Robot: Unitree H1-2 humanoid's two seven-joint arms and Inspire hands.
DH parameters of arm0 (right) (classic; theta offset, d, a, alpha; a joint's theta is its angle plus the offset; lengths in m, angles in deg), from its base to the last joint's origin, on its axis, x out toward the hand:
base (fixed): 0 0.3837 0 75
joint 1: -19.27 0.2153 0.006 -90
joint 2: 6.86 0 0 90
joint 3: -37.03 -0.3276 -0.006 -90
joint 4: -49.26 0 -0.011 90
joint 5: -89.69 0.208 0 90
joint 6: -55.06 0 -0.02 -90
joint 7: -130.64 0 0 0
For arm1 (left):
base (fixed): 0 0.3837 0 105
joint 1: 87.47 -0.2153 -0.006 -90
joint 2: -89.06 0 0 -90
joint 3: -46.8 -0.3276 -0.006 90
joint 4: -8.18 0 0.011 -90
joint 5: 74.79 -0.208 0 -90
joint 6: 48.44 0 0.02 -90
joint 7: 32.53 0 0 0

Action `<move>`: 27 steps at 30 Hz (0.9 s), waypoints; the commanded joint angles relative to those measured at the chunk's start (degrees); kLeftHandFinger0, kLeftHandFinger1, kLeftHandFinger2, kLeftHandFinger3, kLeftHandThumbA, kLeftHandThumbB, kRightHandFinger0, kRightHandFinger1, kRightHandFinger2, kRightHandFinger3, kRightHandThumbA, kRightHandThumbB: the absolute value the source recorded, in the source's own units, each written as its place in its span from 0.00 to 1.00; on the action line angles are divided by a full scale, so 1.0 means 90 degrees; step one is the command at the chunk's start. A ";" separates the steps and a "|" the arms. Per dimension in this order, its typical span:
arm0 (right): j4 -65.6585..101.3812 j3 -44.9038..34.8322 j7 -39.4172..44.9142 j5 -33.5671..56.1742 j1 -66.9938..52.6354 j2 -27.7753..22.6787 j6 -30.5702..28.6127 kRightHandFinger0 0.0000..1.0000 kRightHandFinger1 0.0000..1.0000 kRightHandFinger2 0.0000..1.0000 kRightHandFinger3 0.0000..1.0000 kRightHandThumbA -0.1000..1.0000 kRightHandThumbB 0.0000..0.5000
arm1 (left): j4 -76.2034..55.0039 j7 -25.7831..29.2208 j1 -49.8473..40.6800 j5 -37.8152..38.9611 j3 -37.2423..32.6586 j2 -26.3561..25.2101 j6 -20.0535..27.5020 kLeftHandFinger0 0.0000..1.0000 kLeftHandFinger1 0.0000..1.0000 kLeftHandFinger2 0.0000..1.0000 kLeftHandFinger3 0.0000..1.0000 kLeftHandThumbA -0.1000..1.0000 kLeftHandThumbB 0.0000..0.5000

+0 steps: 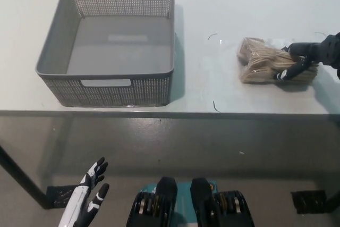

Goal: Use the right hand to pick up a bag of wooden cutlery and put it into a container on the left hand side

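We have the black right hand [300,59] open on the right end of the bag of wooden cutlery [268,67], which lies on the table [212,3] well right of the empty grey basket [109,86], so gripping, lifting, carrying and dropping remain, while the open white left hand [87,200] rests low, below the basket.

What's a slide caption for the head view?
Black right hand open on the bag of wooden cutlery; grey basket waits empty.

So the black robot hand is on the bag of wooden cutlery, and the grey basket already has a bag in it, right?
Not quite. The head view shows the grey basket empty. The black right robot hand is indeed on the bag of wooden cutlery, which lies on the table.
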 commanded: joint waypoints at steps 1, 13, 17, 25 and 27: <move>-0.0316 0.0133 -0.0097 -0.0163 0.0263 0.0144 -0.0297 1.00 1.00 1.00 1.00 0.64 1.00 | -0.0087 0.0009 0.0081 -0.0074 -0.0004 -0.0127 0.0177 1.00 1.00 1.00 1.00 0.91 0.35; -0.0718 -0.0174 -0.2589 -0.0060 -0.0175 0.0490 -0.0694 0.64 0.72 0.83 1.00 0.04 0.66 | -0.0088 -0.0019 0.0203 -0.0085 -0.0038 -0.0166 0.0141 1.00 1.00 1.00 1.00 0.89 0.36; -0.0683 -0.0244 -0.4028 -0.0165 -0.0322 0.0438 -0.1121 0.01 0.40 0.79 0.71 0.00 0.32 | -0.0032 0.0034 0.0333 -0.0165 -0.0027 -0.0171 0.0159 1.00 1.00 1.00 1.00 0.90 0.36; -0.0671 -0.0483 -0.4851 -0.0033 -0.0428 0.0357 -0.1677 0.06 0.58 0.95 0.95 0.00 0.21 | -0.0114 -0.0083 0.0328 -0.0059 -0.0049 -0.0200 0.0053 1.00 1.00 1.00 1.00 0.84 0.31; -0.0660 -0.0566 -0.4957 0.0041 -0.0431 0.0353 -0.1869 0.06 0.60 0.96 0.99 0.00 0.17 | -0.0151 -0.0081 0.0310 -0.0053 -0.0035 -0.0199 0.0008 1.00 1.00 1.00 1.00 0.83 0.31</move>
